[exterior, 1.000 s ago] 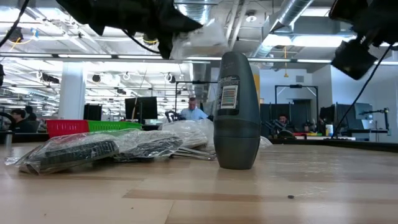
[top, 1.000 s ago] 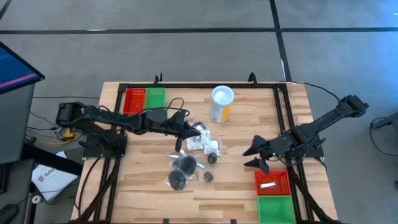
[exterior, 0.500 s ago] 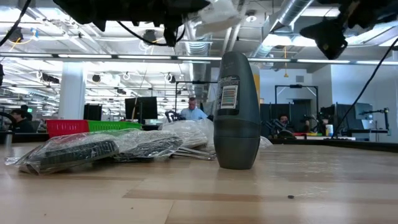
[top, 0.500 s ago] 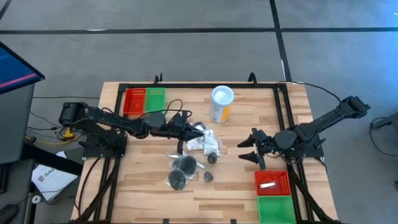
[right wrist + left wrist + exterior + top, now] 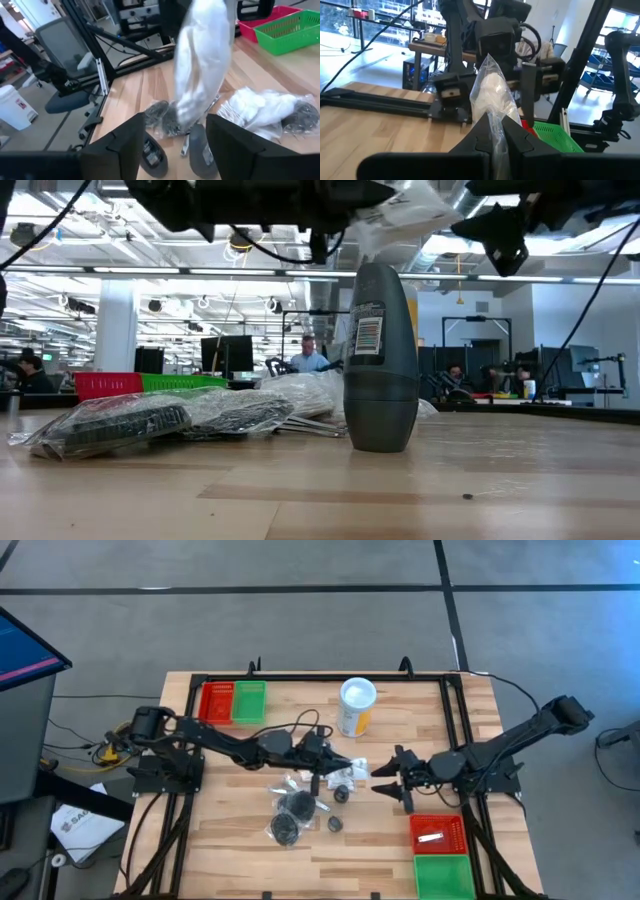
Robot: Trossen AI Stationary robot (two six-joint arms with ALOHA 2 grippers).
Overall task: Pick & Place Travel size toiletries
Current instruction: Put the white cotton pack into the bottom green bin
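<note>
My left gripper (image 5: pixel 338 766) reaches out over the middle of the table, shut on a white packet in clear wrap (image 5: pixel 356 769), which is lifted high in the low view (image 5: pixel 420 202). My right gripper (image 5: pixel 384 783) is open and faces the packet from the right. In the right wrist view its fingers (image 5: pixel 125 145) stand short of the packet (image 5: pixel 202 65) and apart from it. Dark pucks in clear wrap (image 5: pixel 290 815) and more white packets (image 5: pixel 322 773) lie on the table. A small dark bottle (image 5: pixel 380 360) stands upright. My left gripper pinches the packet's clear wrap at its near end (image 5: pixel 493 117) between its two shut fingers (image 5: pixel 480 140). The fingers come roughly level from the table's left. The packet sticks out ahead of the fingers toward the right arm, lifted clear of the table.
A yellow canister with white lid (image 5: pixel 355 707) stands near the far edge. Red and green baskets (image 5: pixel 232 700) sit at the far left; a red basket (image 5: pixel 438 834) and a green one (image 5: pixel 443 875) sit at the near right. People work at desks in the room beyond.
My left gripper has carried the white packet up off the pile and toward the table's right. My right gripper, staying open, has moved toward the table's left and now faces the packet closely.
</note>
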